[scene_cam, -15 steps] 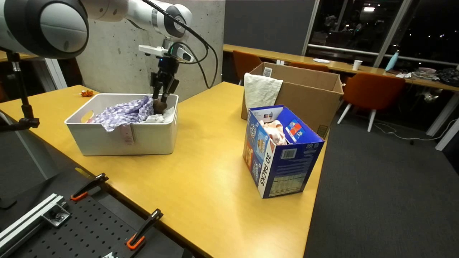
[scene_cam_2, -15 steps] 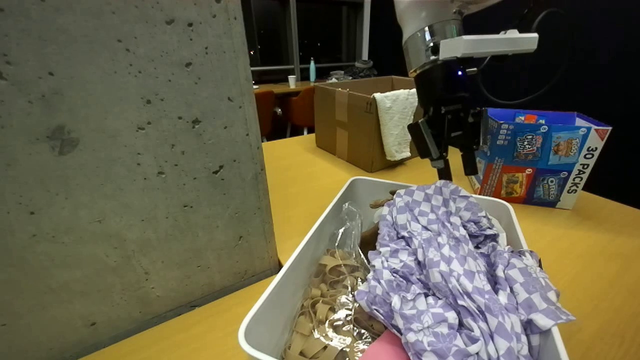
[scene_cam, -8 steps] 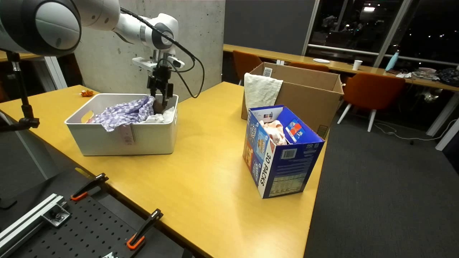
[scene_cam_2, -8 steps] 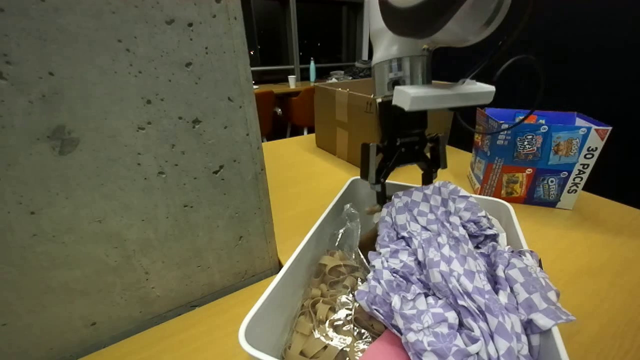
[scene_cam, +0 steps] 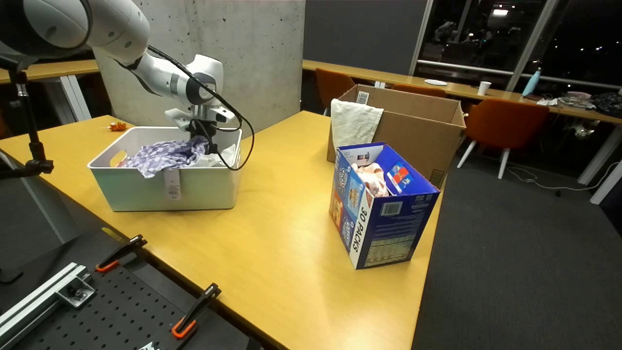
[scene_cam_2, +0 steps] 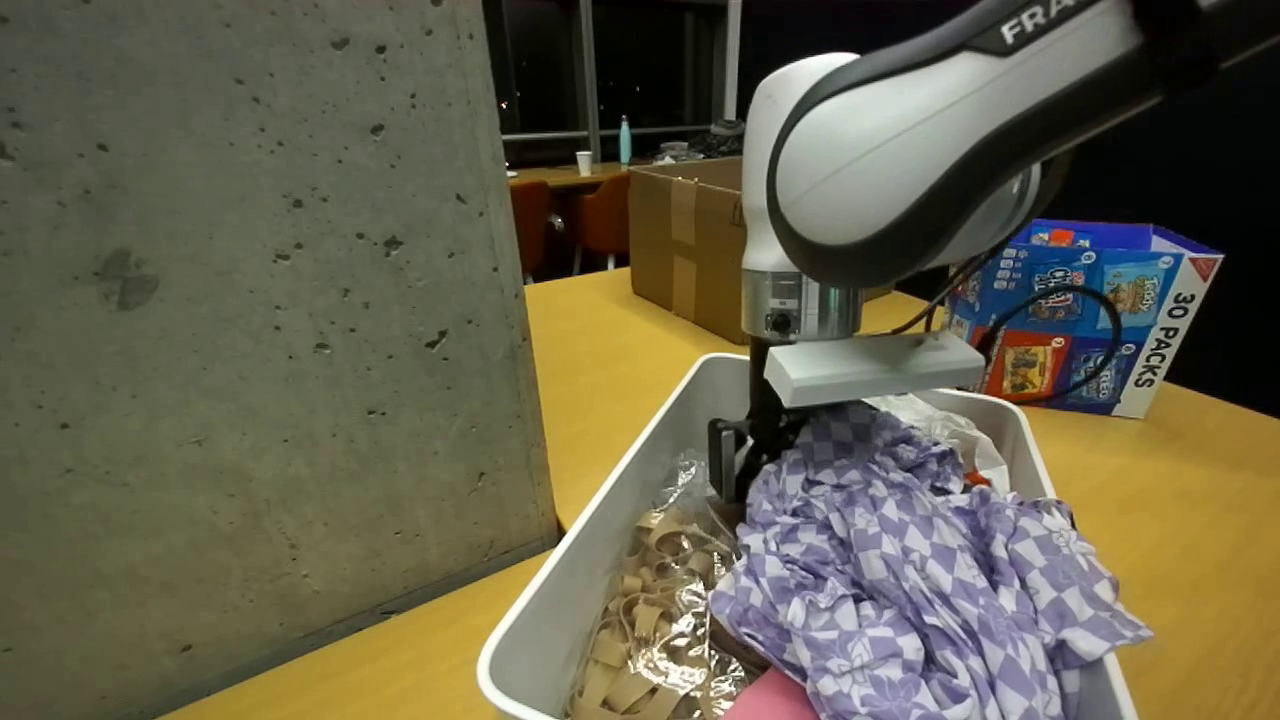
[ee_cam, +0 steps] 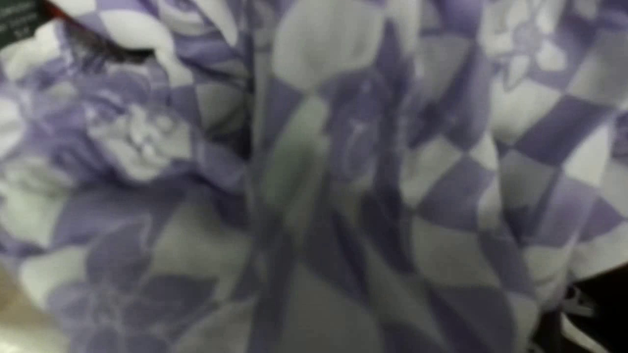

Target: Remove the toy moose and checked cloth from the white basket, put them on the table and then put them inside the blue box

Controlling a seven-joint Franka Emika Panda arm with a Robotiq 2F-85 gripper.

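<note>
Robotiq gripper: inside the white basket, at the checked cloth; 1 finger visible, pinch or spread cannot be determined. Checked cloth lies in basket, 1 portion overhanging rim.

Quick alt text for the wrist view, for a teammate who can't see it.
Crumpled purple-and-white checked cloth, blurred and close to the camera, fills nearly the whole frame, with flower shapes in its pattern. A dark item with faint pale marks shows in the upper left corner, and a black shape, too unclear to name, at lower right.
</note>
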